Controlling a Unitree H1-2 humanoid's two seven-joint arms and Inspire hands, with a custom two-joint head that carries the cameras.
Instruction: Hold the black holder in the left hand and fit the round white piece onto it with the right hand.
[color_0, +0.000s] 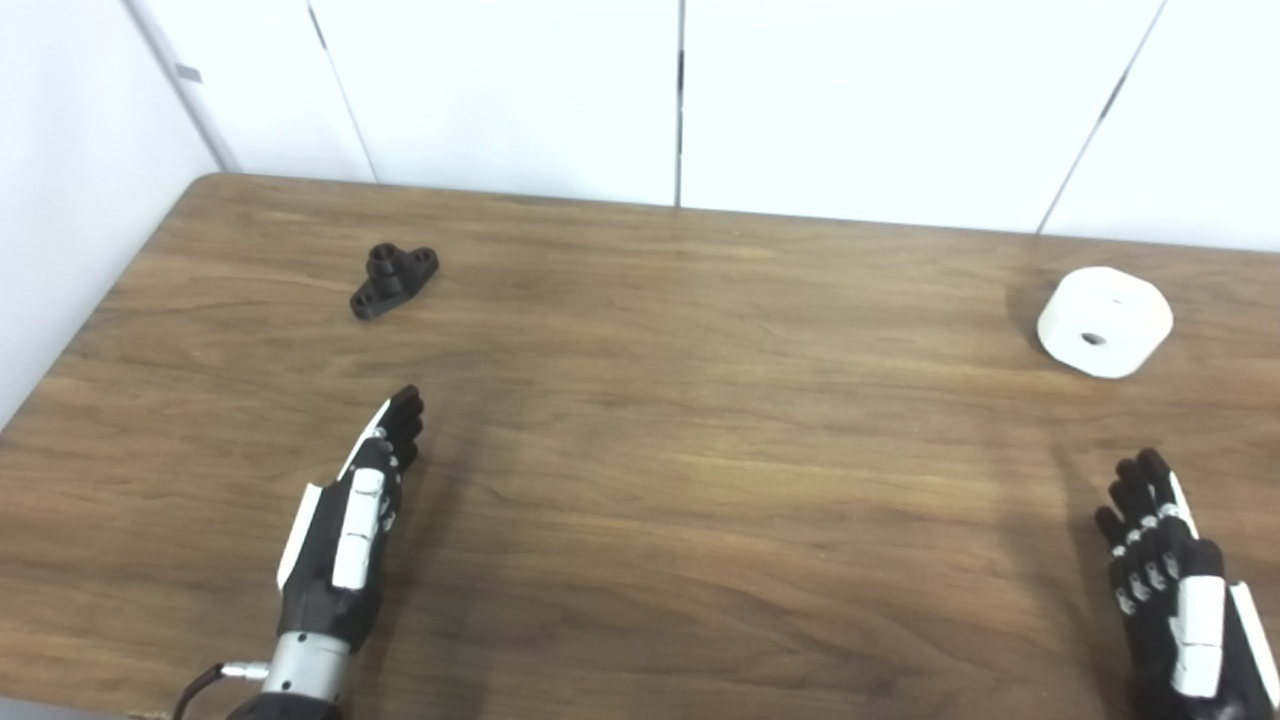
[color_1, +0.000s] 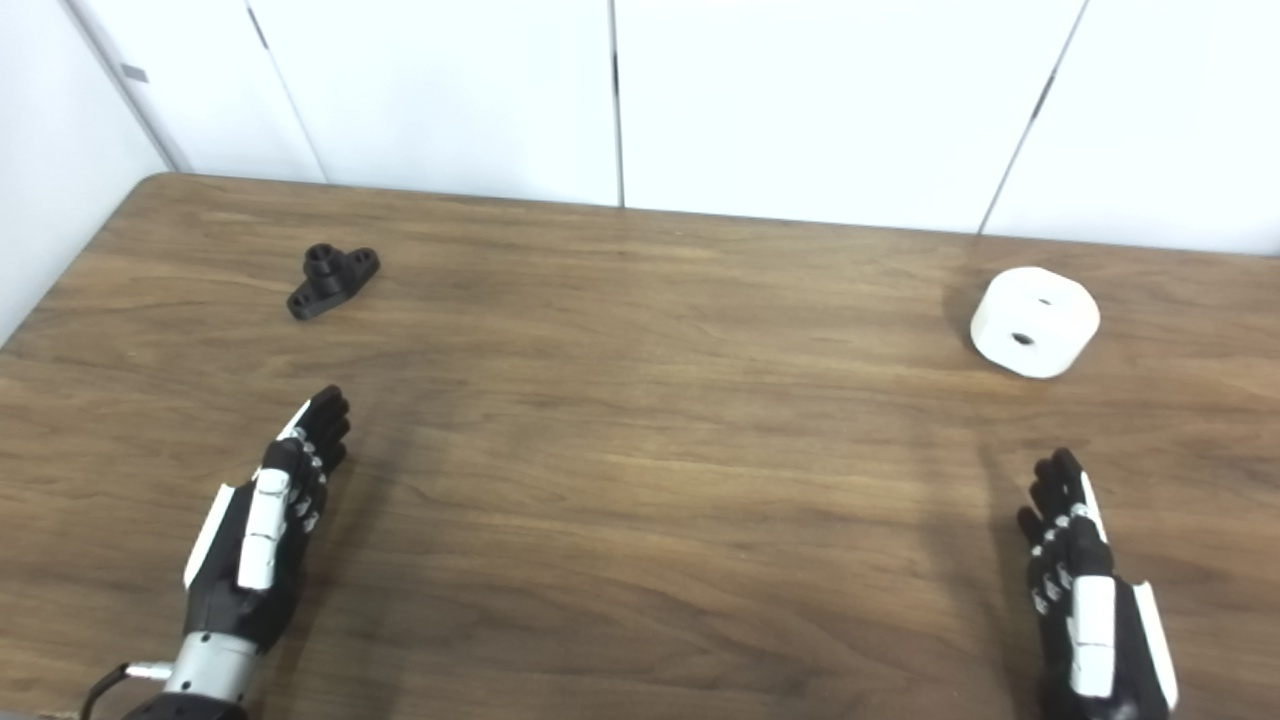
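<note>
your left hand (color_0: 345, 525) hovers empty with fingers straight, short of the black holder (color_0: 393, 279) lying far-left on the table (color_0: 700, 480); reach forward and grip its base so the raised boss stays clear. your right hand (color_0: 1175, 590), also empty and extended, sits near the round white piece (color_0: 1104, 321) at far right. no readable writing or brand shows anywhere

Left hand (color_0: 345, 535) and right hand (color_0: 1175, 590) hover edge-up, fingers extended, holding nothing.
</note>
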